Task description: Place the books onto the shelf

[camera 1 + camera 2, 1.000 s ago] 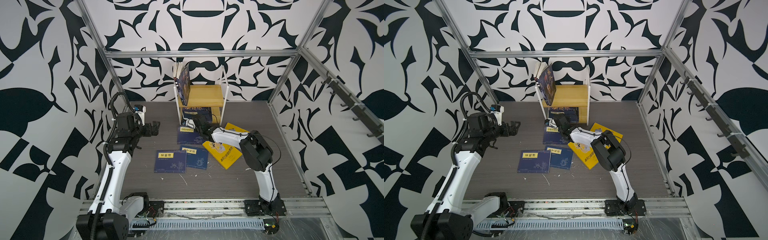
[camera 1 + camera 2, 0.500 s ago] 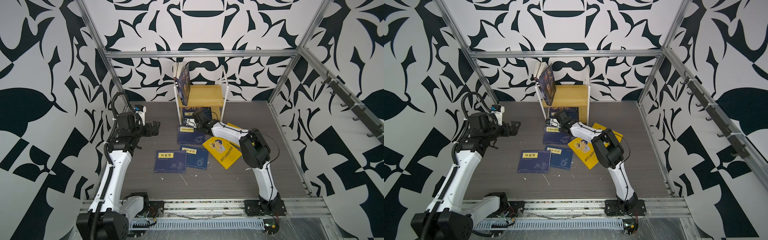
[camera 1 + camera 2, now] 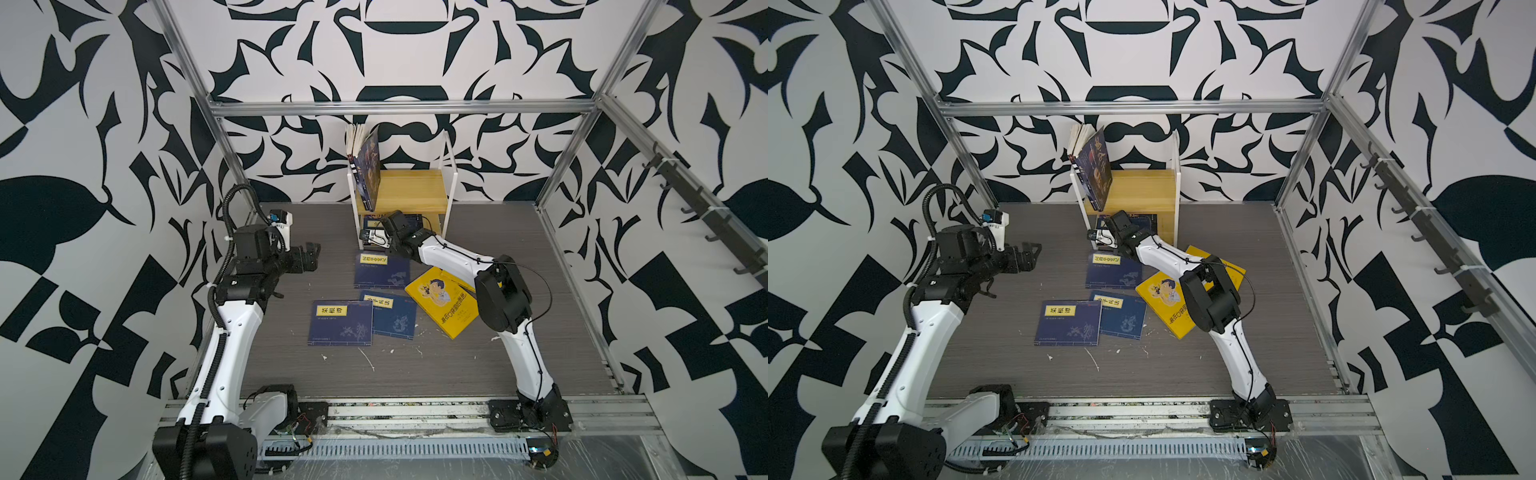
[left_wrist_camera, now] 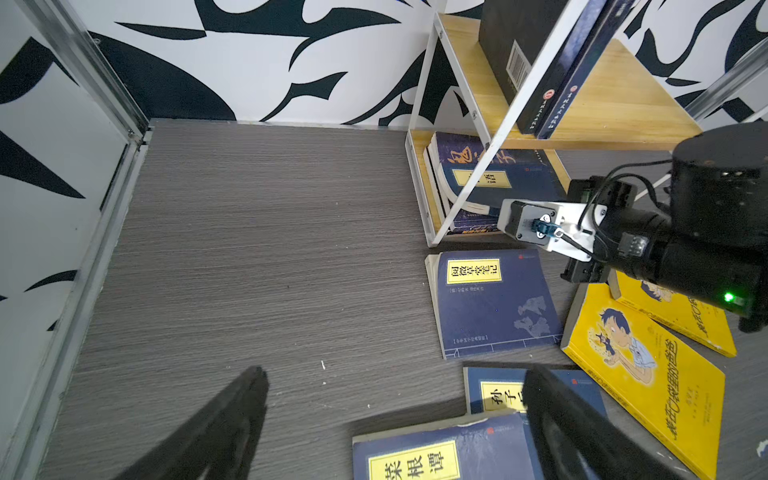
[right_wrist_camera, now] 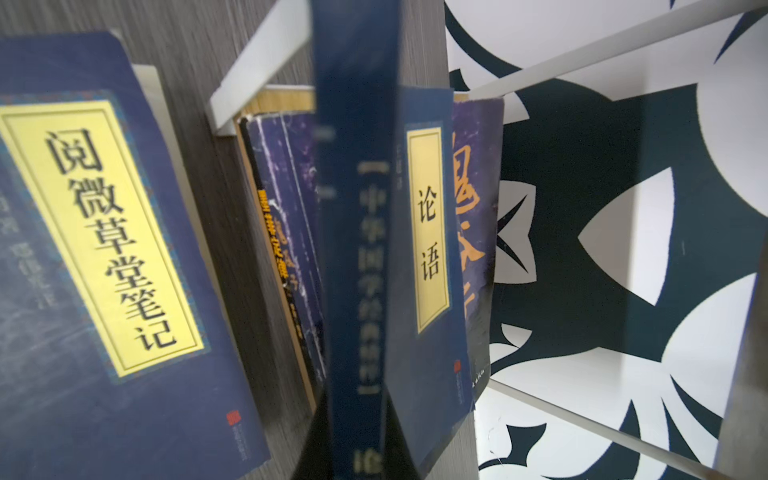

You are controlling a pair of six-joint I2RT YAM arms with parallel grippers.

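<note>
Right hand (image 3: pixel 386 218) with navy book (image 5: pixel 428 232) advanced to shelf (image 3: pixel 415 195) lower tier.

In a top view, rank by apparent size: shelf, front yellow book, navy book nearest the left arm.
1. shelf
2. yellow book and navy book: near alike; the right arm hides part of the yellow one, so no ranking.

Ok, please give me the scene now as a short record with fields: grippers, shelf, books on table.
left gripper: open, empty, above the table
right gripper: shut on navy book, at shelf lower tier
shelf upper tier: dark books standing at one end
on table: three flat navy books, two yellow books, lying flat
</note>
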